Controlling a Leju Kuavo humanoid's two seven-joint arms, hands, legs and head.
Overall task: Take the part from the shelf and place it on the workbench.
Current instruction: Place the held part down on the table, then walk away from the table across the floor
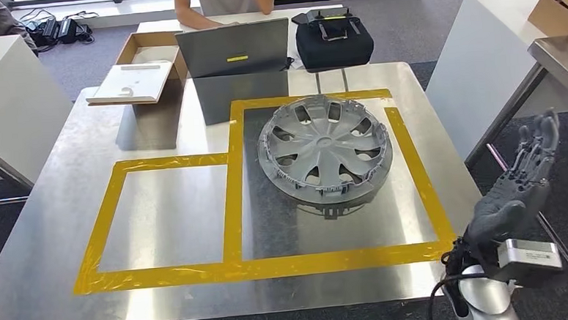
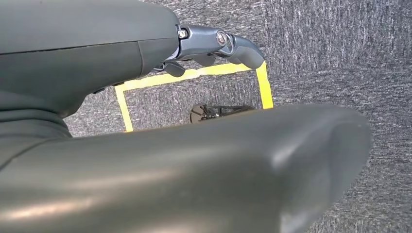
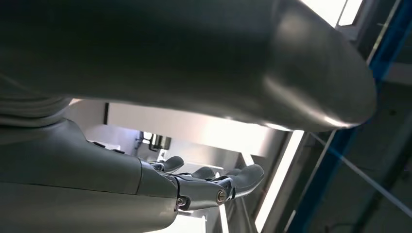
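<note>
One grey hubcap (image 1: 325, 150) lies mid-frame on the bench (image 1: 62, 186), inside the larger of two yellow-taped boxes (image 1: 232, 207); right hand (image 1: 513, 184), lower right, fingers wide, empty; left hand (image 2: 145, 48) fingers extended, empty.

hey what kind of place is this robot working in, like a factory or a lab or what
Probably a robotics test lab or workshop, not a production line. A steel workbench carries yellow tape outlines around a grey wheel cover, a laptop sits at the back, and the floor is office carpet.

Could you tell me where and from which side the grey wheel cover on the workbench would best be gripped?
Probably at its outer rim on the near right side. The wheel cover lies flat, face down, inside the yellow tape frame, and the open right hand is raised just off that edge of the workbench.
</note>
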